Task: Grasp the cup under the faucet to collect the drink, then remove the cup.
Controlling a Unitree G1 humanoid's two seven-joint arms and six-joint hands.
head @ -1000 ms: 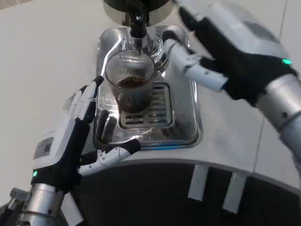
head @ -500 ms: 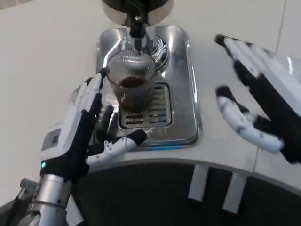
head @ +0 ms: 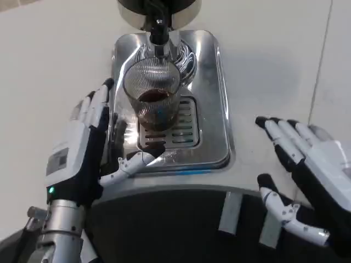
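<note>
A ribbed clear glass cup (head: 153, 96) stands on the grille of the shiny steel drip tray (head: 214, 109), right under the black faucet (head: 158, 30). Dark drink fills its lower part. My left hand (head: 88, 148) is open just left of the cup, fingers pointing up along the tray's left side, thumb (head: 137, 161) reaching across the tray's front edge. It is a little short of the glass. My right hand (head: 304, 175) is open, fingers spread, low on the right over the white table, well away from the tray.
The drink machine's dark round body (head: 159, 8) stands at the top edge behind the faucet. A dark curved edge (head: 181, 219) with two white tabs runs across the bottom. White tabletop (head: 44, 71) lies on both sides of the tray.
My right hand has come away from the faucet area, swinging down and to the right onto the table side. My left hand has stayed beside the cup, shifting slightly left.
</note>
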